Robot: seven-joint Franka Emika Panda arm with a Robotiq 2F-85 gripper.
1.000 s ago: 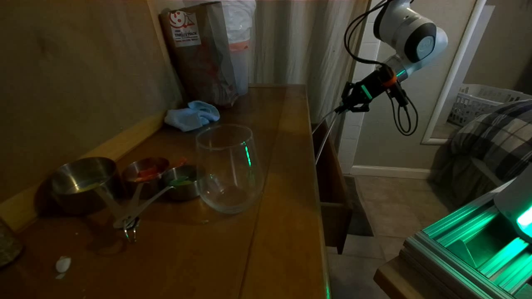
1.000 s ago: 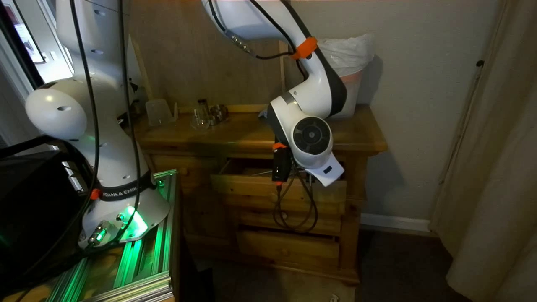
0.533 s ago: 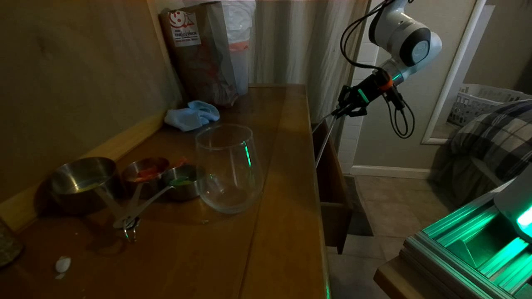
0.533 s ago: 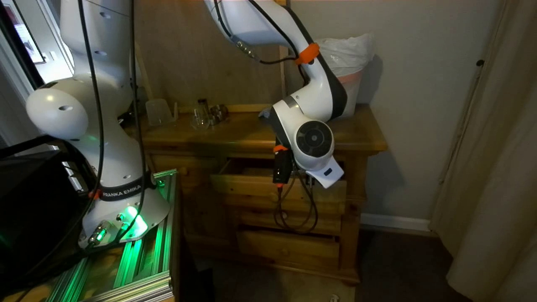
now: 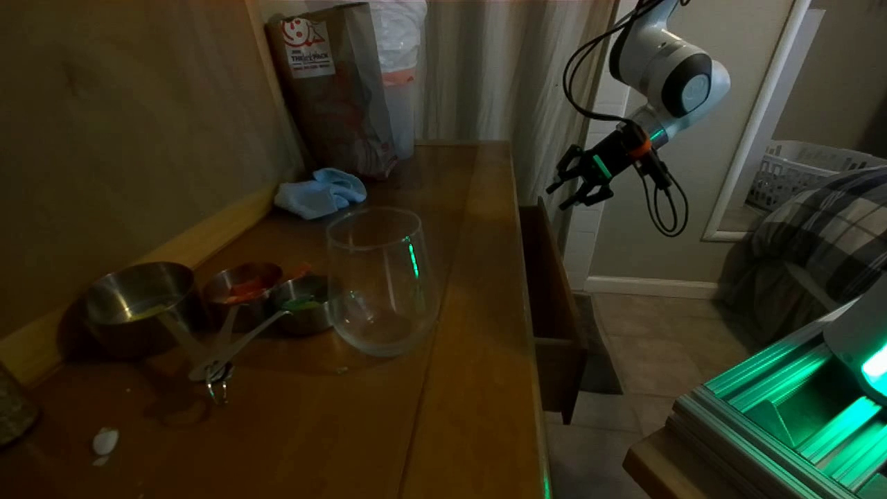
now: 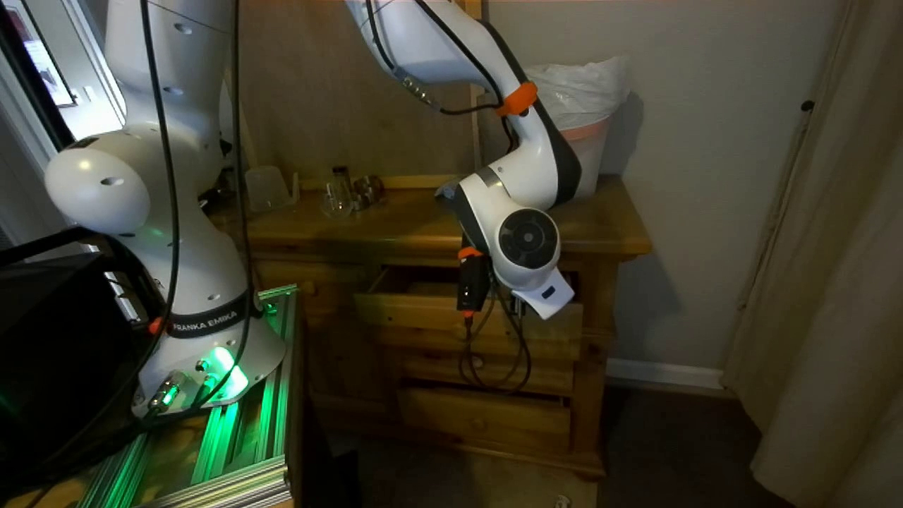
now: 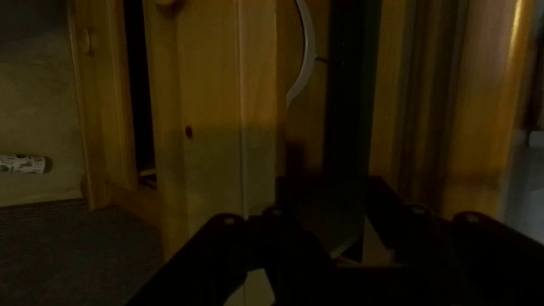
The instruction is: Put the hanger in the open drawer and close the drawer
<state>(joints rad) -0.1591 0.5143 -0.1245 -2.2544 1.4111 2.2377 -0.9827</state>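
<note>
The brown wooden drawer (image 5: 560, 364) is pulled out from the dresser. Its front also shows in an exterior view (image 6: 409, 312), and the drawer shows in the wrist view (image 7: 259, 85). The hanger (image 7: 309, 51) is a pale curved strip inside the drawer in the wrist view, only partly seen. It is hidden in both exterior views. My gripper (image 5: 558, 197) is open and empty, with its fingers spread above the far part of the drawer. In the wrist view the dark fingers of my gripper (image 7: 331, 187) stand apart over the drawer opening.
The dresser top holds a clear glass (image 5: 381, 284), metal measuring cups (image 5: 142, 305), a blue cloth (image 5: 322, 194) and a paper bag (image 5: 332, 90). A lower drawer (image 6: 487, 416) stands slightly open. The dresser edge lies beside my gripper.
My gripper held the hanger before and has opened and let it go. The hanger has dropped out of sight in the exterior views. The arm has moved slightly down and toward the dresser.
</note>
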